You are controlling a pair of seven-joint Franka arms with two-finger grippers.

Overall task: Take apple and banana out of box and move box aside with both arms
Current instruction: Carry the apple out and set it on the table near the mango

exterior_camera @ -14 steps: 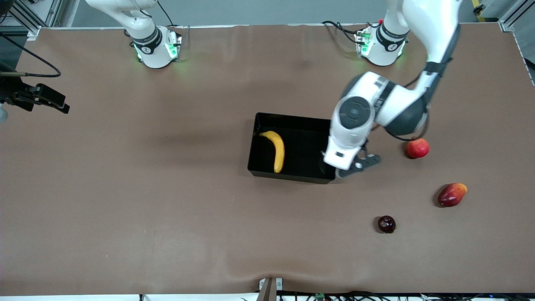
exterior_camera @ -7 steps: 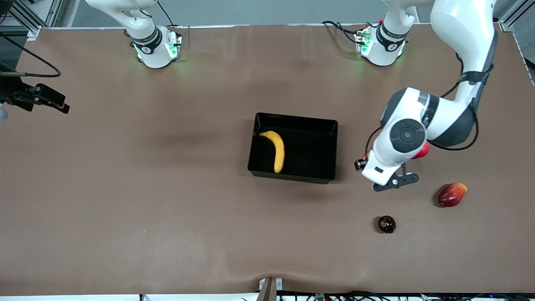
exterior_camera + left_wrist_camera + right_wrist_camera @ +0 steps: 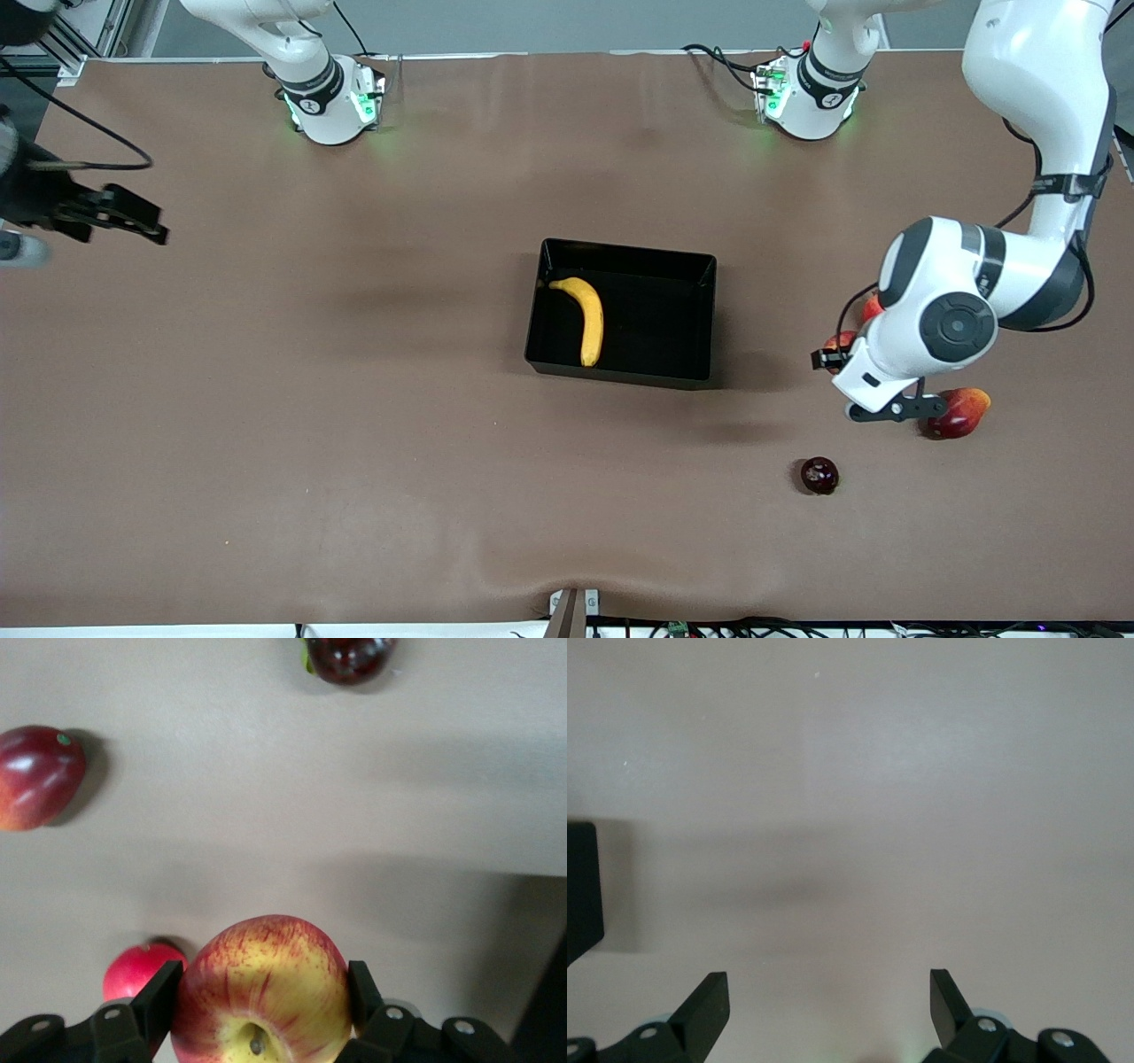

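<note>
**Left gripper carries the apple, away from the box**

Left gripper [image 3: 262, 994] is clenched on the small round apple with blotchy red-and-yellow skin [image 3: 261, 979], one black finger [image 3: 159, 1001] pressed to each side. We see it up over the brown table [image 3: 354, 399] at the left arm's end, with a smooth plain-red round fruit [image 3: 133, 970] below it. An oval red-orange mango [image 3: 961, 412] and a dark red round fruit [image 3: 819, 476] lie apart, with bare tabletop around them.

The glossy black rectangular plastic box [image 3: 625, 252] sits mid-table with free room on all sides. The long curved yellow banana [image 3: 586, 315] lies inside, along the wall toward the right arm's end.

Right gripper [image 3: 824, 997] waits spread wide over bare table at the right arm's end.

A second ago the left gripper was over the box's wall; we now find it well clear. Box and banana have not moved.
</note>
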